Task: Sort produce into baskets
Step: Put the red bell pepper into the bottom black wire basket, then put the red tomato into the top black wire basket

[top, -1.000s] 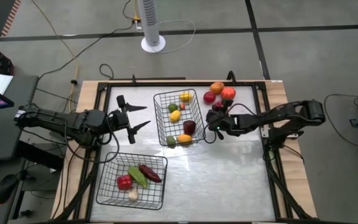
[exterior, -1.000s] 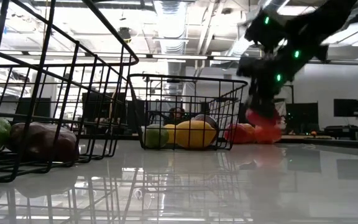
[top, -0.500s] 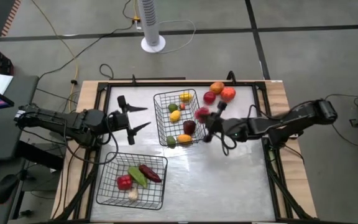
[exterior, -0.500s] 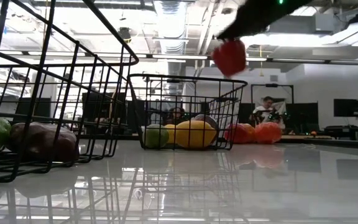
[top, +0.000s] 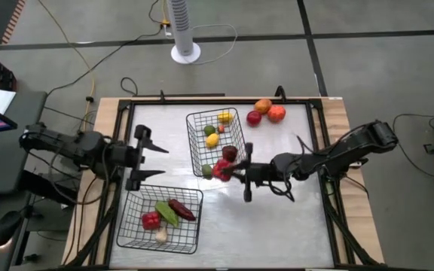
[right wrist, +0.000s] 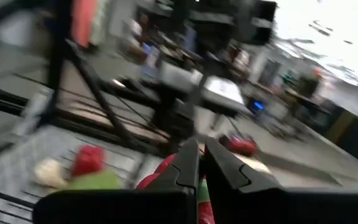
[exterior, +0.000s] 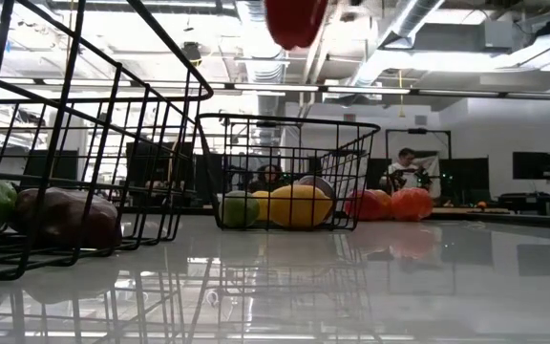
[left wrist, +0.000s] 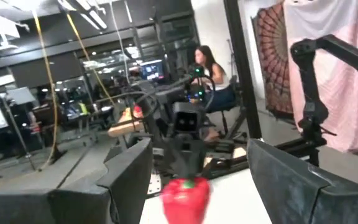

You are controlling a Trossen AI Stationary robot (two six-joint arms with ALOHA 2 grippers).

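Near the frame's middle, the right gripper (top: 232, 172) carries a red pepper (top: 221, 170) in its jaws, presumably toward a basket (top: 159, 218). At left, the left gripper (top: 148, 159) moves, jaws wide.

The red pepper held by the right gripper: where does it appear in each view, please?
High view: red pepper at the near edge of the far basket, in the right gripper.
Low view: at the top edge, above that basket.
Left wrist view: bottom centre.
Right wrist view: between the fingers.
Shared landmark: the far basket.
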